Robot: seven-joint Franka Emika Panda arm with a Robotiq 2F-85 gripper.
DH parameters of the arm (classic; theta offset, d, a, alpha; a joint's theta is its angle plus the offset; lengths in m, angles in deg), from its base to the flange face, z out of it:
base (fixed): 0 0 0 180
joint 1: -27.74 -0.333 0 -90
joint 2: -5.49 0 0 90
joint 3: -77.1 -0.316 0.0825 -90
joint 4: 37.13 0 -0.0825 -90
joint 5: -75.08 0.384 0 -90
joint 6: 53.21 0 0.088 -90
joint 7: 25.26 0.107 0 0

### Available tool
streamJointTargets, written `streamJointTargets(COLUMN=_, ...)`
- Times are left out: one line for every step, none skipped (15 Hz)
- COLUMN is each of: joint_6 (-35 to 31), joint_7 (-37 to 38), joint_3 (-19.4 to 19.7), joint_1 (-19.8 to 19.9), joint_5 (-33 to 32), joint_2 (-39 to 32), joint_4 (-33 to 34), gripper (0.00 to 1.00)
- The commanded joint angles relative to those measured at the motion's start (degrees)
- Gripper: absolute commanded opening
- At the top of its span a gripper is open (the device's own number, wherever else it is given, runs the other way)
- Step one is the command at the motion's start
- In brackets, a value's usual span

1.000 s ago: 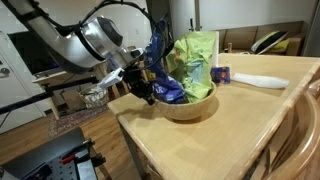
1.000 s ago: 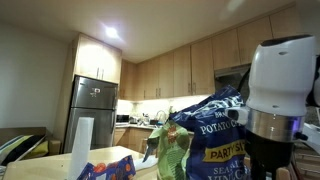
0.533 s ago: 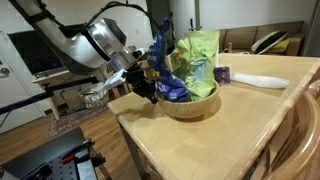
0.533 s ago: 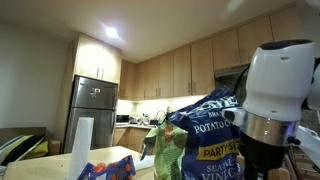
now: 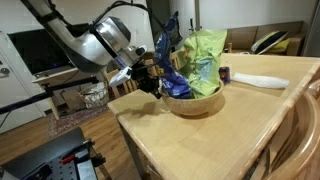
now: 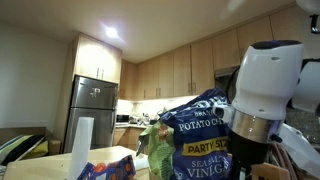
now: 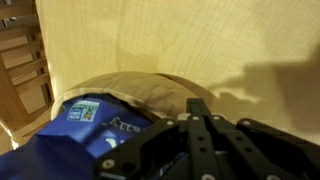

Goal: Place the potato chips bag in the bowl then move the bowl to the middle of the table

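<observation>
At the pale wooden table's corner: round light-brown wooden bowl.
Inside it: crinkly dark blue chips bag, upright, white lettering, against light green bag.
Gripper: up against the bowl's rim.

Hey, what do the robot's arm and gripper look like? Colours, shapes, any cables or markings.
The arm is built of rounded white shells, with a darker grey band near the wrist. Black cables run along it. The gripper is matte black, with flat linked fingers and visible pivot pins. No readable markings show on either.
</observation>
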Motion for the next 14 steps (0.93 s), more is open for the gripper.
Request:
streamJointTargets(joint_6=1.4, joint_7=1.0, joint_3=-0.9, joint_1=-1.1, joint_5=1.5, joint_2=-0.5, joint_4=2.9, gripper=0.0)
streamJointTargets(joint_6=1.4, joint_7=0.2, joint_3=-1.4, joint_1=-1.1, joint_5=2.8, joint_2=-0.7, joint_4=3.3, gripper=0.0)
streamJointTargets(joint_6=1.5, joint_7=-0.3, joint_3=-1.7, joint_1=-1.2, joint_5=3.9, joint_2=-0.7, joint_4=3.7, gripper=0.0)
streamJointTargets(joint_6=1.8, joint_7=-0.3, joint_3=-2.0, joint_1=-1.5, joint_5=4.7, joint_2=-0.8, joint_4=4.2, gripper=0.0)
streamJointTargets(joint_6=1.9, joint_7=-0.4, joint_3=-2.2, joint_1=-1.7, joint_5=5.4, joint_2=-0.8, joint_4=4.7, gripper=0.0)
streamJointTargets(joint_6=1.7, joint_7=-0.8, joint_3=-2.4, joint_1=-1.7, joint_5=6.0, joint_2=-0.8, joint_4=5.0, gripper=0.0)
streamJointTargets(joint_6=1.7, joint_7=-2.1, joint_3=-2.8, joint_1=-1.6, joint_5=7.7, joint_2=-1.0, joint_4=5.1, gripper=0.0)
streamJointTargets(joint_6=0.1, joint_7=-0.6, joint_3=-2.1, joint_1=-1.4, joint_5=5.7, joint_2=-0.5, joint_4=4.0, gripper=0.01)
streamJointTargets(joint_6=0.2, joint_7=-0.7, joint_3=-2.2, joint_1=-1.5, joint_5=6.3, joint_2=-0.6, joint_4=4.2, gripper=0.01)
streamJointTargets(joint_6=0.2, joint_7=-0.7, joint_3=-2.2, joint_1=-1.6, joint_5=6.5, joint_2=-0.6, joint_4=4.3, gripper=0.01)
streamJointTargets(joint_6=0.2, joint_7=-0.7, joint_3=-2.3, joint_1=-1.6, joint_5=6.5, joint_2=-0.7, joint_4=4.3, gripper=0.01)
streamJointTargets(joint_6=0.2, joint_7=-0.7, joint_3=-2.3, joint_1=-1.6, joint_5=6.5, joint_2=-0.7, joint_4=4.3, gripper=0.01)
streamJointTargets(joint_6=0.2, joint_7=-0.7, joint_3=-2.3, joint_1=-1.6, joint_5=6.5, joint_2=-0.7, joint_4=4.3, gripper=0.01)
streamJointTargets(joint_6=-0.3, joint_7=-1.2, joint_3=-2.4, joint_1=-1.4, joint_5=7.0, joint_2=-0.3, joint_4=3.6, gripper=0.0)
